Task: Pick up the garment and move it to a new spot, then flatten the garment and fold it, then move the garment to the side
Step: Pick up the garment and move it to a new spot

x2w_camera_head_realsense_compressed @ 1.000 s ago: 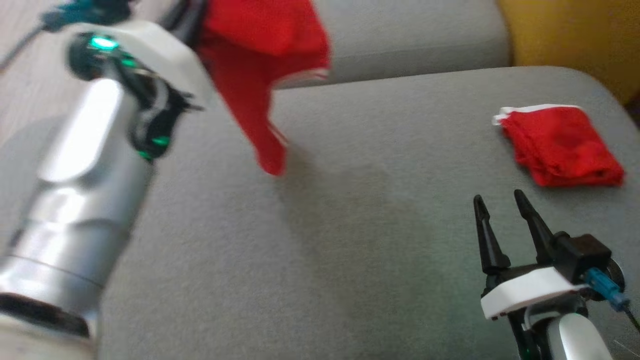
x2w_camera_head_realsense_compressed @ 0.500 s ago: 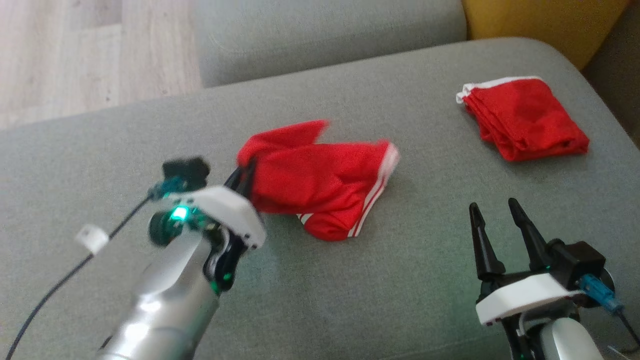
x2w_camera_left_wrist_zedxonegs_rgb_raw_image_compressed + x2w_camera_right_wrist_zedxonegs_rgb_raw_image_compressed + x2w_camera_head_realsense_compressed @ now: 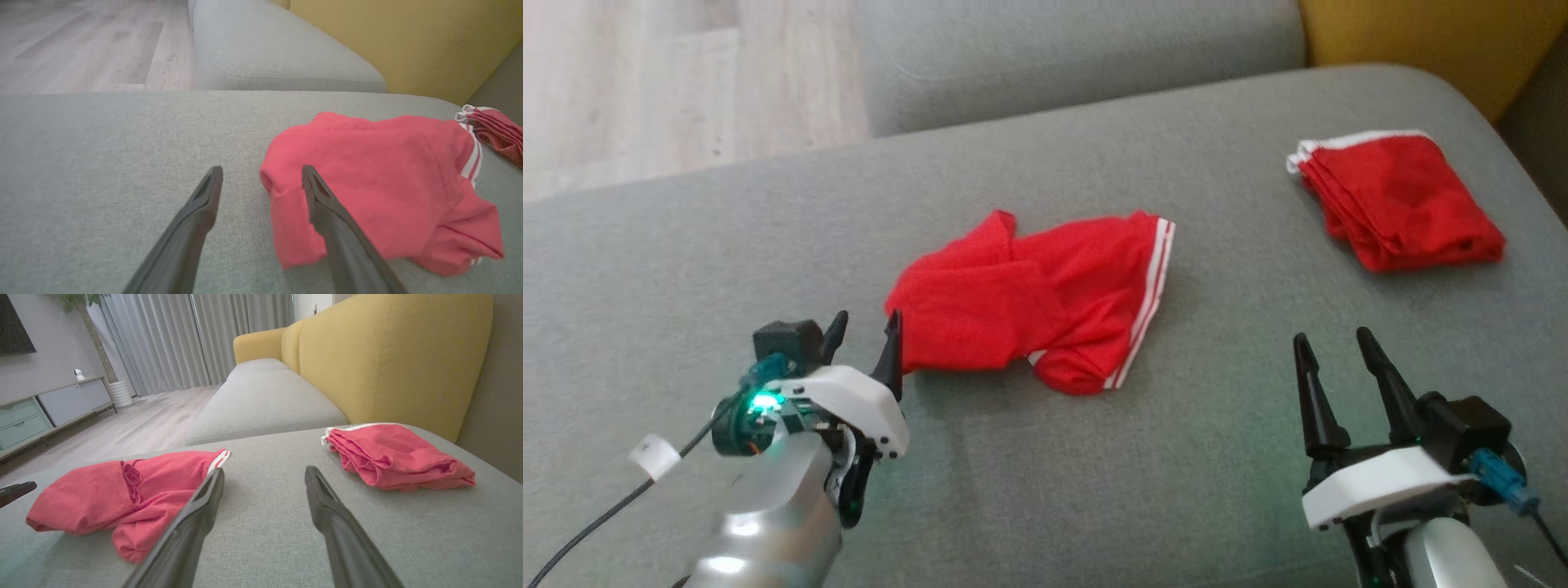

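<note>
1. Since half a second ago, the left gripper (image 3: 867, 320) has let go: its fingers, then pinched on the cloth's left edge, now stand wide apart and hold nothing.
2. The garment (image 3: 1029, 310), red with white stripes, lies crumpled on the grey sofa cushion (image 3: 1094, 490), near its middle. A second ago it hung in the air from that gripper.
3. One left fingertip sits at the garment's left edge; in the left wrist view that edge lies between the two fingers. Whether it touches the cloth I cannot tell.
4. The right gripper (image 3: 1331, 336) has not moved: it hovers at the lower right, fingers spread wide and empty, well apart from the garment.
5. A second red garment (image 3: 1401, 200), folded, rests at the cushion's far right, near the yellow backrest (image 3: 388, 355).
</note>
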{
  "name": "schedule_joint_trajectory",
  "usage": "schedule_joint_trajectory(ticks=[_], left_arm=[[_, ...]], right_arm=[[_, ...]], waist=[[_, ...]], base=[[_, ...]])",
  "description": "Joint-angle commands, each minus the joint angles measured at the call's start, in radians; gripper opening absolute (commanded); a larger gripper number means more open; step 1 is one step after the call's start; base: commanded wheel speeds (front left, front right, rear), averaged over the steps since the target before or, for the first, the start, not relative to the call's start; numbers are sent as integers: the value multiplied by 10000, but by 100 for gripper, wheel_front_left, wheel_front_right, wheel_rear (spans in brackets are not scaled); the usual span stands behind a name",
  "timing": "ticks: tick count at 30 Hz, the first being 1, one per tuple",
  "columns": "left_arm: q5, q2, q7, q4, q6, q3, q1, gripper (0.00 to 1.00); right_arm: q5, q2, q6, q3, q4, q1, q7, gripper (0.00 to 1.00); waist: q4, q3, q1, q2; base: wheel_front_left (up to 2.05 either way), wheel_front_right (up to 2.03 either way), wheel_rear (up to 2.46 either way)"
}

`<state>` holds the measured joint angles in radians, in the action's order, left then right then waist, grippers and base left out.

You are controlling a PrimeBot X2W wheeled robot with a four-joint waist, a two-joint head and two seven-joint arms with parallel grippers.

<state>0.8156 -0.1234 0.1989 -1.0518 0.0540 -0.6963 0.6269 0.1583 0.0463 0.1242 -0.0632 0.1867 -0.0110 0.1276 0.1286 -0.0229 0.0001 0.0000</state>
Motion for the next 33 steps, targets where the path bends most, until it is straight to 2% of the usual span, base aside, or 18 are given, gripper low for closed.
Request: schedule_joint_trajectory(ticks=[1, 7, 11, 15, 25, 33], left_arm=[[-166, -354, 201, 142, 46, 150, 437, 100], [-471, -540, 569, 607, 132, 251, 763, 100], [-949, -774, 622, 1846, -175, 554, 273, 100], [-1307, -1046, 625, 3202, -457, 950, -1012, 100], [-1958, -1745, 627, 6469, -1520, 2080, -4586, 100], [-2269, -1748, 627, 8378, -2238, 2879, -6329, 100]], right_arm=[[-37, 39, 65, -185, -317, -341, 120, 100], [-166, 39, 65, 22, -388, -290, 58, 100], [-146, 39, 65, 82, -401, -62, 10, 100], [-122, 39, 65, 23, -368, 210, -7, 100], [-198, 39, 65, 125, -344, 1039, -4, 100], [6, 39, 65, 158, -221, 1425, 243, 100]], waist=[[-265, 262, -1, 0], [-840, 784, -1, 0], [-1255, 1194, -1, 0], [-1505, 1423, -1, 0], [-1957, 1562, -1, 0], [-2127, 1611, -1, 0]], base=[[0, 0, 0], [0, 0, 0], [0, 0, 0], [0, 0, 0], [0, 0, 0], [0, 0, 0]])
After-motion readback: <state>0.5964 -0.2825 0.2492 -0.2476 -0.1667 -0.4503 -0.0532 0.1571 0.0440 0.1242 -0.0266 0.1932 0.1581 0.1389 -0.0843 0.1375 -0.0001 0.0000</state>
